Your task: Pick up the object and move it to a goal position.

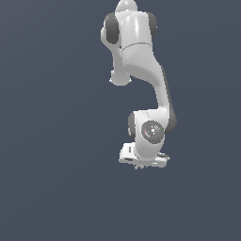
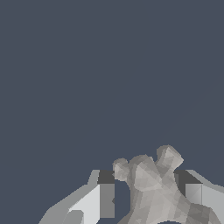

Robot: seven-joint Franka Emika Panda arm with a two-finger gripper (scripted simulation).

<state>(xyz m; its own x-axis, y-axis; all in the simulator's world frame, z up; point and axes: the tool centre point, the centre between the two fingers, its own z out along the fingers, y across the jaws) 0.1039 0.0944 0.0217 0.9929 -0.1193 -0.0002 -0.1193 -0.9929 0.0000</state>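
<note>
A small grey-beige jack-like piece [image 2: 155, 190] with knobby, faceted arms is seen in the wrist view between the flat grey fingers [image 2: 106, 199] of the glossy white arm's gripper [image 2: 151, 197]. One finger stands apart from it; whether it is clamped cannot be told. A plain dark slate surface [image 1: 47, 188] lies all around.

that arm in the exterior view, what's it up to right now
A white Panda arm is bent down low over a plain dark surface. In the wrist view, a knobby grey-beige piece sits between the gripper fingers. One finger shows a gap beside it, so a firm grasp can't be confirmed.
</note>
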